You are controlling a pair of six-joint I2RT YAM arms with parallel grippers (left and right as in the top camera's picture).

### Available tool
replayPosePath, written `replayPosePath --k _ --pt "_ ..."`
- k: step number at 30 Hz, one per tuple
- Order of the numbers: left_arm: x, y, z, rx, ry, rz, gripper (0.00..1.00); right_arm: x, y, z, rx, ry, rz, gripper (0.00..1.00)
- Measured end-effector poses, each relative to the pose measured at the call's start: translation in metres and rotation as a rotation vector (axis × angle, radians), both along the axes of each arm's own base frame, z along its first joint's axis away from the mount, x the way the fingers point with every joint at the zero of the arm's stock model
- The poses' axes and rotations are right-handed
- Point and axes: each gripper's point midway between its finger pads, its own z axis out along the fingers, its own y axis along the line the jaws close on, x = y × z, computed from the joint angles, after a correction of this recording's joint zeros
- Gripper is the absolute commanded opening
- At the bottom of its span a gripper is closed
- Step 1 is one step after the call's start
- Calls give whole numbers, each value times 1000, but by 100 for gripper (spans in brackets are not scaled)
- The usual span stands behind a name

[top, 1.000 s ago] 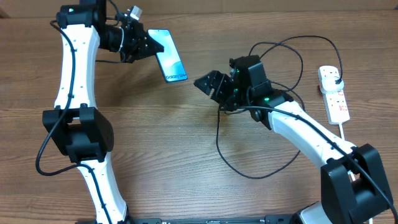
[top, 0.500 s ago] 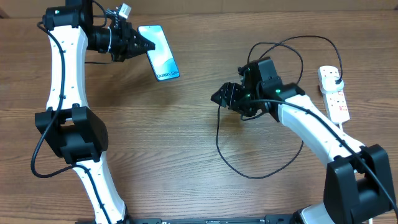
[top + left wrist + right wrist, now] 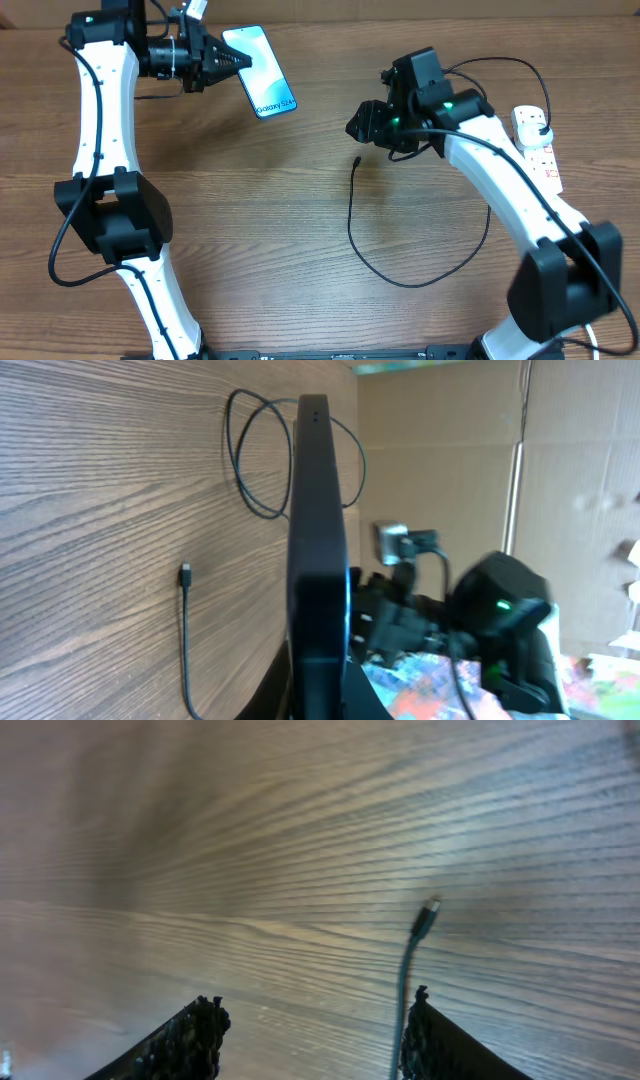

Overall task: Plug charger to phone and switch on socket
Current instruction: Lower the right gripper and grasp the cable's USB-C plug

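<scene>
My left gripper [image 3: 228,62] is shut on the phone [image 3: 262,70] and holds it above the far left of the table, light-blue screen up. In the left wrist view the phone [image 3: 318,540] shows edge-on. The charger is a thin black cable; its connector tip [image 3: 357,160] lies free on the table, and its plug [image 3: 541,124] sits in the white socket strip [image 3: 538,158] at the right. My right gripper [image 3: 358,122] is open and empty, just beyond the tip. In the right wrist view the tip [image 3: 430,908] lies ahead of the open jaws [image 3: 315,1025], near the right finger.
The cable runs in a wide loop [image 3: 400,280] toward the table's front and a second loop [image 3: 470,75] behind my right arm. The strip's thick white cord [image 3: 558,215] runs toward the front right. A cardboard wall [image 3: 450,450] stands behind the table.
My right gripper has pulled back from the cable toward the far side; the connector tip now lies free on the table. My left gripper has shifted the phone slightly farther back.
</scene>
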Motion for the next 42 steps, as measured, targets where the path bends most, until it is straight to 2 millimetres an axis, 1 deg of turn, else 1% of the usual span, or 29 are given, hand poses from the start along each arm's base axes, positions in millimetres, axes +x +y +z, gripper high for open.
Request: replayPosePath --k 2,5,8,9,10,14,18,21,23,26,30,34,38,40,42 --pt "1 5 0 -4 9 14 4 1 -3 -15 -24 36 -3 53" --pt "2 12 0 -7 19 32 4 2 -13 -38 -54 96 -22 53" --pt "3 16 0 -8 22 43 4 4 -18 -55 -71 130 -34 52" --pt "3 18 0 -8 22 46 4 5 -20 -60 -75 141 -38 50" --pt "3 18 0 -8 22 47 4 5 -20 -68 -81 155 -39 47" --pt "3 18 0 -8 22 47 4 8 -17 -93 -93 190 -42 46" --pt "3 18 0 -8 23 47 4 9 -13 -112 -99 218 -50 45" --pt "3 18 0 -8 24 47 4 7 -10 -119 -102 232 -53 45" --pt "3 18 0 -9 27 47 4 6 -9 -120 -102 236 -54 43" --pt "3 18 0 -9 27 47 4 6 -8 -120 -100 243 -64 37" --pt "3 18 0 -10 30 49 4 3 -6 -121 -99 258 -77 36" --pt "3 18 0 -11 37 51 4 -4 6 -121 -103 267 -65 36" --pt "3 18 0 -12 38 51 4 -15 21 -125 -119 283 -56 32" --pt "3 18 0 -12 39 52 4 -19 24 -130 -127 304 -66 32" --pt "3 18 0 -13 45 54 4 -22 23 -136 -137 325 -85 32"
